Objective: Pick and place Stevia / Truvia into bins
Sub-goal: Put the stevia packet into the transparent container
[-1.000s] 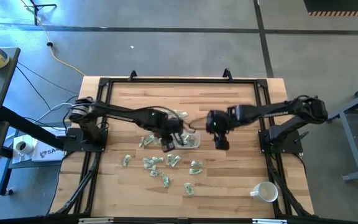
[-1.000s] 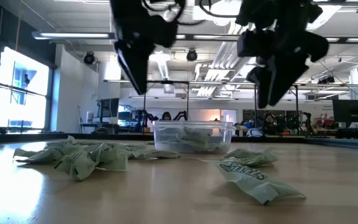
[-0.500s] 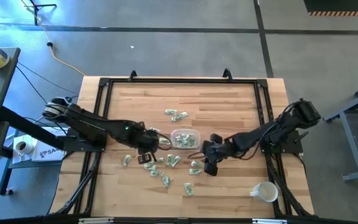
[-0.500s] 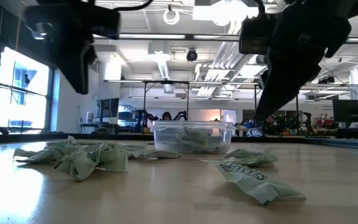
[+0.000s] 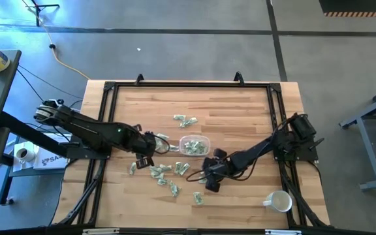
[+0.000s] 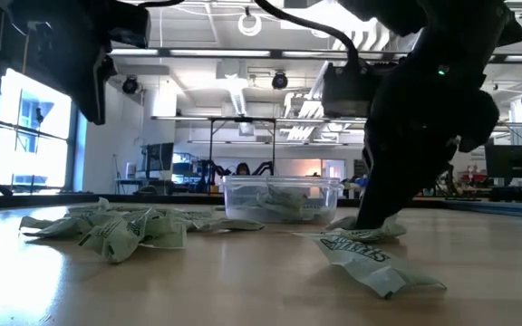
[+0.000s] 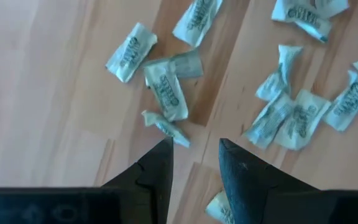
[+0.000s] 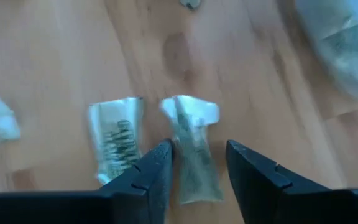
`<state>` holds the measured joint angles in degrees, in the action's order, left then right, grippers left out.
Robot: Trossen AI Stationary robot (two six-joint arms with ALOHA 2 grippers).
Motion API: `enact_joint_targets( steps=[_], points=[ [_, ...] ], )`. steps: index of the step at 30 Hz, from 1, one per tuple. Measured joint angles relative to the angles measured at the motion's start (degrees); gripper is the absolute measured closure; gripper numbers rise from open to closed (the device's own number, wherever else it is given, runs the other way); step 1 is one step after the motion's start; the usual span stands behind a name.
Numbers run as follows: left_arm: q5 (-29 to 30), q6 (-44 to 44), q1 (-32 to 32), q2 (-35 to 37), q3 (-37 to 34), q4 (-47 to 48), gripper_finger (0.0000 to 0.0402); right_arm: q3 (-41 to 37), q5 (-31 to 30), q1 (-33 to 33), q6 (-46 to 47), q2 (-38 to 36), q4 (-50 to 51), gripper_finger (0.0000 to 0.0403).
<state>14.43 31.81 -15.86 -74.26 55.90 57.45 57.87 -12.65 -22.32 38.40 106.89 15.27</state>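
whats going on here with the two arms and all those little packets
Two robot arms are sorting green-and-white sweetener packets into a clear plastic container mid-table, which already holds some. The right end effector is down at the wood with its fingers open around one packet, not yet closed on it. The left end effector hovers open above a scatter of loose packets left of the container. A white mug sits unused near the table's corner.

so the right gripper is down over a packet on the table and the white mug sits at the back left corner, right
Not quite. The right gripper is down over a packet, but the white mug sits at the front right corner of the table, as the high view shows.
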Motion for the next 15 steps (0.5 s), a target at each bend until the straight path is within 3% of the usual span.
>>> enact_joint_targets(
  steps=[4,10,15],
  points=[
    [1.01,0.0,0.0,0.4,0.0,1.4,0.0241,0.07,1.75,0.38,3.05,0.27,0.56,0.0299],
    [1.64,0.03,0.0,0.29,0.0,2.33,0.0241,-0.08,5.65,2.24,7.73,-2.87,0.58,0.0393],
    [1.18,2.09,0.07,0.29,-0.7,2.2,0.0241,4.87,1.47,6.32,3.38,-11.47,2.57,0.0374]
  ],
)
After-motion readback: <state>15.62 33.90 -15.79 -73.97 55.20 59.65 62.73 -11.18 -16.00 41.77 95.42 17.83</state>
